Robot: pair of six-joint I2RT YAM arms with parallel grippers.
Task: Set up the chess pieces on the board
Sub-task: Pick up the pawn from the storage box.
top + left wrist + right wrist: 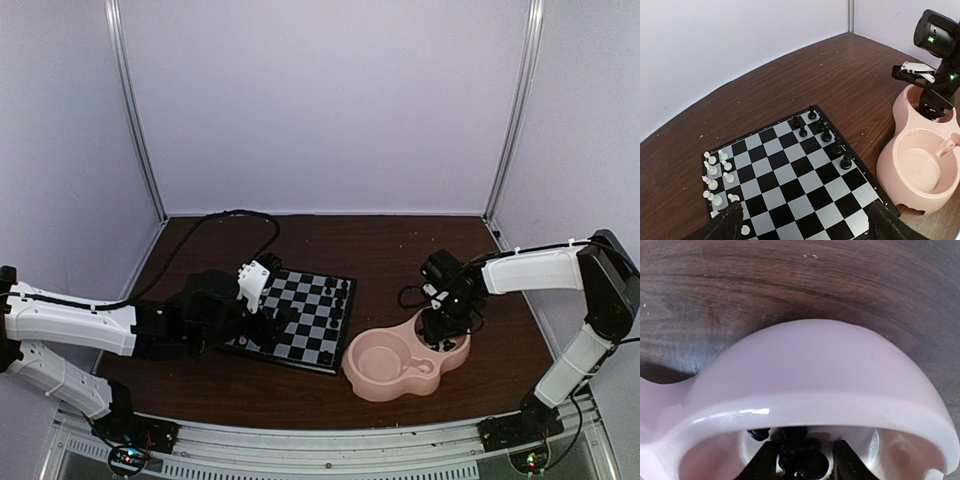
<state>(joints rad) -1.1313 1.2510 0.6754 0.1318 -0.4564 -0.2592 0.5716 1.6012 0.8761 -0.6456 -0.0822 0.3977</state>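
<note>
The right claw (pixel 802 467) is down inside the far bowl of the glossy pink plastic double-bowl dish (pixel 805 407). Its two dark fingers (pixel 762 462) show at the bottom centre of the right wrist view, with a heap of tiny black plastic chessmen (pixel 800 457) between them. The jaws stand partway apart, but I cannot tell whether they have closed on a piece or only bracket the heap. In the overhead view the dish sits lower right of centre on the dark brown wooden table (pixel 400 250).

The left claw (pixel 807 227) hangs wide open and empty over the near edge of the small square chessboard (pixel 790 182) with black and pale grey checks. The chessboard lies left of centre in the overhead view, close beside the dish; whether the two touch I cannot tell.

The setup looks partly done. In the left wrist view the tiny white chessmen (pixel 717 175) stand in two loose rows at the board's left corner. A shorter string of placed black pieces (pixel 826 134) runs along its upper right edge. Both camps appear short of a full set, with gaps in their rows. The middle squares are bare, and more black men wait in the dish.

The pieces look upright as far as can be seen. Each is narrower than its square, and several sit off centre.
</note>
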